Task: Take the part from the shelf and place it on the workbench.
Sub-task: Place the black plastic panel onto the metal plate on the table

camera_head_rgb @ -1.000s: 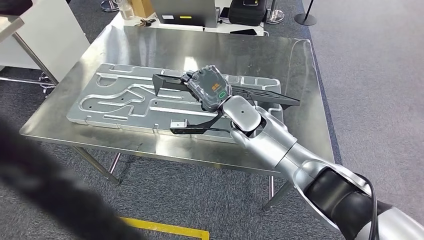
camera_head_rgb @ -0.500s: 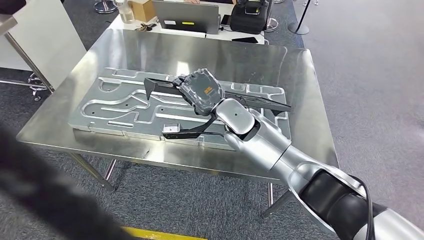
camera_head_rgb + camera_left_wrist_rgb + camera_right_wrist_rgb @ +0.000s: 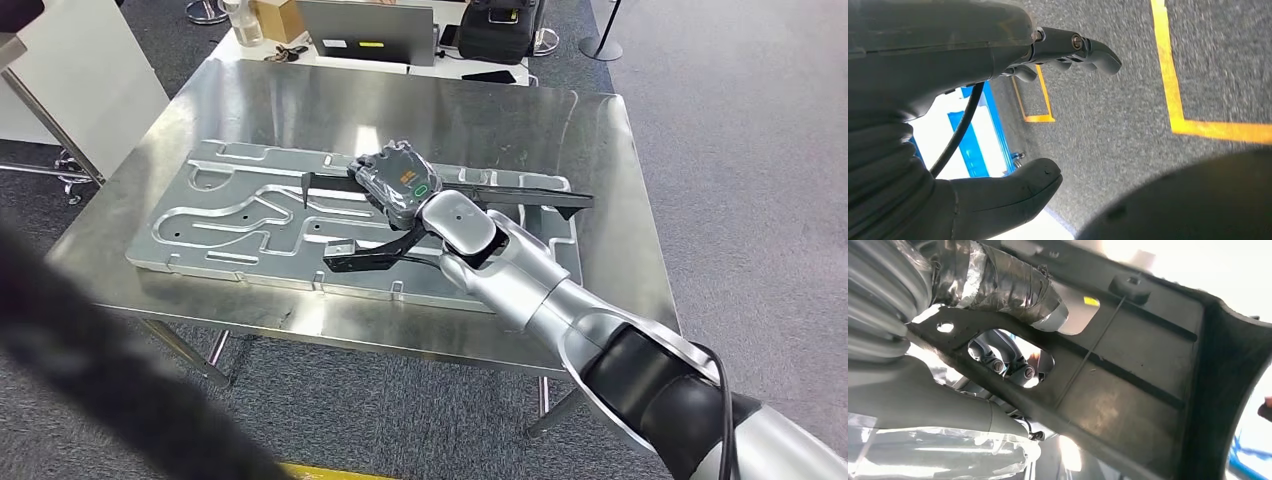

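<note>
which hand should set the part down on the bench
Right. The right hand already grips the black part just over the grey tray on the workbench. The left hand hangs empty above the floor.

Workbench top is bare sheet metal, smooth and brightly reflective; the grooved plate on it is duller machined metal — satin grey. The part is matt black plastic, slightly grainy, and the floor is rough grey carpet.
</note>
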### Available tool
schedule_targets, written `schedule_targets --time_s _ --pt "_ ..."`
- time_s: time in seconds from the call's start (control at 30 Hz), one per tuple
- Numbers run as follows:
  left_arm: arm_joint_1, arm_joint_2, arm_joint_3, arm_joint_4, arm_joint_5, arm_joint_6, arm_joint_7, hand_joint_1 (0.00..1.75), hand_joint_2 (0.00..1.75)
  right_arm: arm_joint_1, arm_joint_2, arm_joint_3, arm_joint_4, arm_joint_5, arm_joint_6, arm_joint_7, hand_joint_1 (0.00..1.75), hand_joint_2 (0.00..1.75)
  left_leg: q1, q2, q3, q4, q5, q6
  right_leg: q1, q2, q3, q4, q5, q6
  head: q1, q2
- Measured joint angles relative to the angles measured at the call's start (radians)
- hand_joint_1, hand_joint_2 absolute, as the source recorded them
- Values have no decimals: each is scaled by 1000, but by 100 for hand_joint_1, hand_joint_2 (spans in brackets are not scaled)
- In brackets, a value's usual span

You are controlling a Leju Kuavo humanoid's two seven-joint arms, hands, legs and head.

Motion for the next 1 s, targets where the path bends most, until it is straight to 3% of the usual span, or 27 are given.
schedule_targets --time_s 0.4,0.93,1.0 --pt "-1 1 -21 0 33 -19 -4 0 175 -68 88 1 400 -61 68 10 175 175 0 0 5 -5 2 -7 0 -1 3 0 -2 -2 0 0" --pt "-1 2 -22 0 66 -22 -12 0 175 -90 125 1 515 -72 102 23 175 175 -4 1 9 -5 0 -6 -3 0 8 -1 -2 -2 0 0" --pt "-1 2 -22 0 67 -22 -12 0 175 -92 128 1 521 -72 103 23 87 87 -4 1 10 -5 0 -6 -3 0 8 -1 -2 -2 0 0"
